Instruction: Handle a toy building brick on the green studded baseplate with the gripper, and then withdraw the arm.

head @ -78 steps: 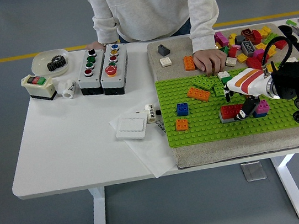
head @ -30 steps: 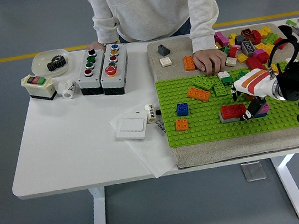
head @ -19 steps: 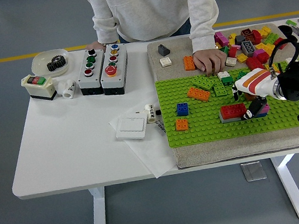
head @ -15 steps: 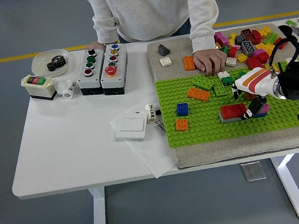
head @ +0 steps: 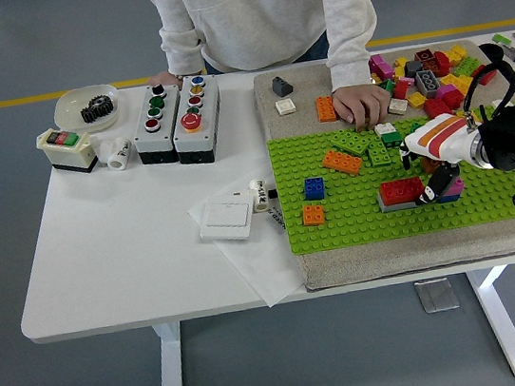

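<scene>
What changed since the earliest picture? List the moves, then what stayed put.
The robot's right hand drew back rightward along the green studded baseplate, away from the red brick. It holds nothing visible. The red brick, orange brick, blue brick and the person's hand stayed put.

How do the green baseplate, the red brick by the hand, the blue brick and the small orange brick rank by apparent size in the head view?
1. green baseplate
2. red brick
3. blue brick and small orange brick look about alike; I won't rank them.
The right hand hides the red brick's right end.
</scene>
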### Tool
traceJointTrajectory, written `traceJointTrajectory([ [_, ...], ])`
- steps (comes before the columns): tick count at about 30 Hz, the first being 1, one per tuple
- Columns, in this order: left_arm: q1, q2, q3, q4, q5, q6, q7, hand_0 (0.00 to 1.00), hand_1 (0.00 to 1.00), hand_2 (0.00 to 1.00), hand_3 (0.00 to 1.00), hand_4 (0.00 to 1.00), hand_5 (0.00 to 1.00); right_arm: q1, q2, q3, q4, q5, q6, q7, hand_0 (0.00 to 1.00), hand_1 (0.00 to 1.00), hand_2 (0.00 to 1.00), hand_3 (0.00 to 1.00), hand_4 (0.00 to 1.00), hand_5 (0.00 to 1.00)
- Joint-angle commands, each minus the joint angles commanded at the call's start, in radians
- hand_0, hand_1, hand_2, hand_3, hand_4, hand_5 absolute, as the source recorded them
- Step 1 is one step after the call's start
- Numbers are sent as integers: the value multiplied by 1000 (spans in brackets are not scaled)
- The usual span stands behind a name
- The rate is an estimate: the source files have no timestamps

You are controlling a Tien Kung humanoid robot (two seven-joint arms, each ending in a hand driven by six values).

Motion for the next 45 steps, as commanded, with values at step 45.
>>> traceJointTrajectory([
  [45, 10, -2, -17, 1, 28, -4, 7, 803, 843, 824, 713, 790, 652, -168, -143, 270, 378, 136, 29, -39, 549, 644, 709, 597, 886, 431],
])
